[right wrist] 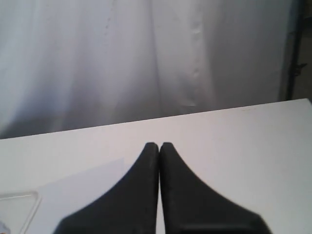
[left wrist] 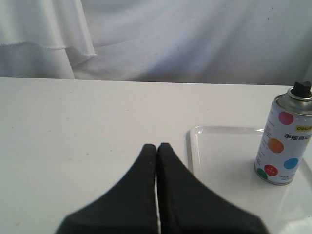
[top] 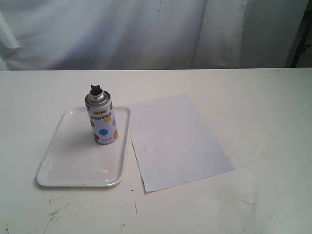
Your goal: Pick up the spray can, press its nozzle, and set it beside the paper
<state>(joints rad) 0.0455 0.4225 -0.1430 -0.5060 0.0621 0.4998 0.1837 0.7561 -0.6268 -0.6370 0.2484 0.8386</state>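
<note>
Exterior view: the can (top: pixel 101 122) stands upright on the tray (top: pixel 73 163), in its far half and toward the edge nearest the paper (top: pixel 178 141). Its long axis is vertical, with the nozzle (top: pixel 95 89) on top. Which way the spray hole faces I cannot tell. The paper lies flat on the tabletop (top: pixel 263 97) just beside the tray. Neither arm shows here.

Left wrist view: the left pincer (left wrist: pixel 157 146) is closed on nothing, short of the tray (left wrist: pixel 219 156) and well apart from the can (left wrist: pixel 282 141). The can is probably rigid, fairly light and smooth-walled, so slippery. Best clasped round mid-body, below the nozzle (left wrist: pixel 302 87).

Right wrist view: the right pincer (right wrist: pixel 159 145) is closed and empty. The can is out of view.
</note>
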